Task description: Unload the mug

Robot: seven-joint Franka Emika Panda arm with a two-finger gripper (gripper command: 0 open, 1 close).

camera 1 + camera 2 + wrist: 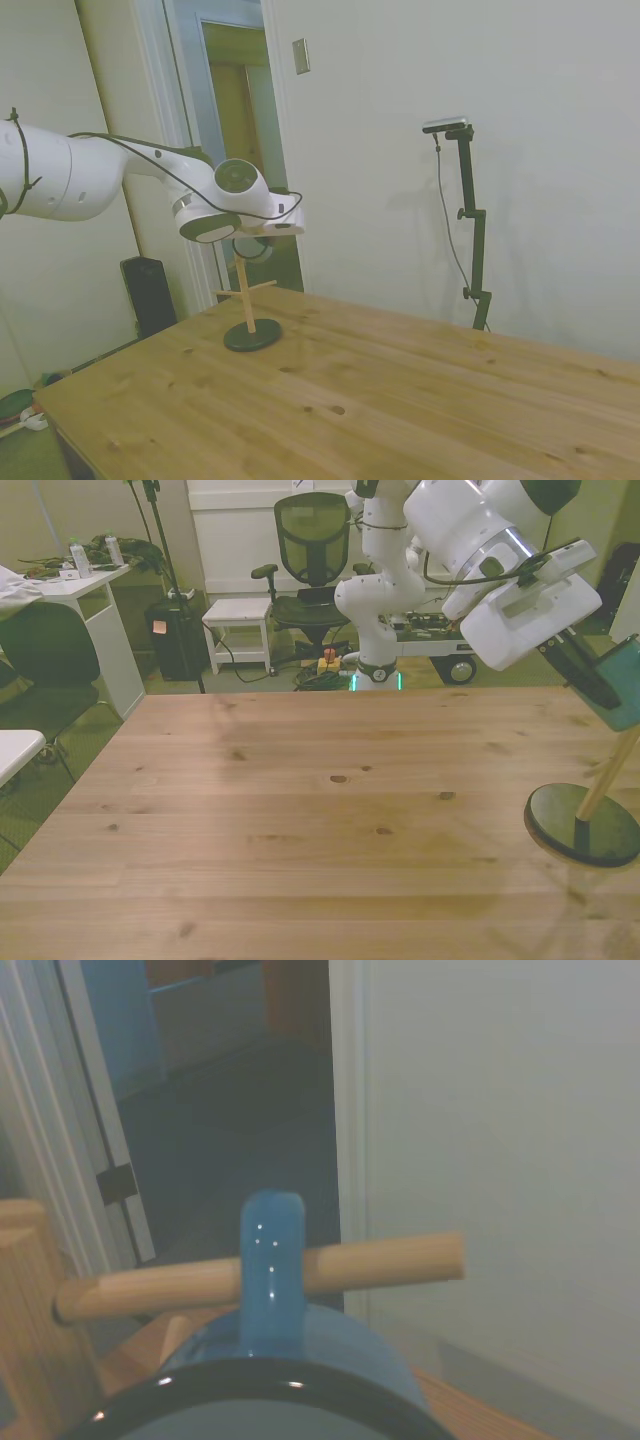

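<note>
At the front view's right edge, the gripper (600, 685) met the mug (622, 688) hanging by its handle on the wooden rack's (247, 305) peg.

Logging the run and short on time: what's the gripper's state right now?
Gripper: at the mug, whose handle is looped on a wooden peg; open or shut cannot be told.
</note>
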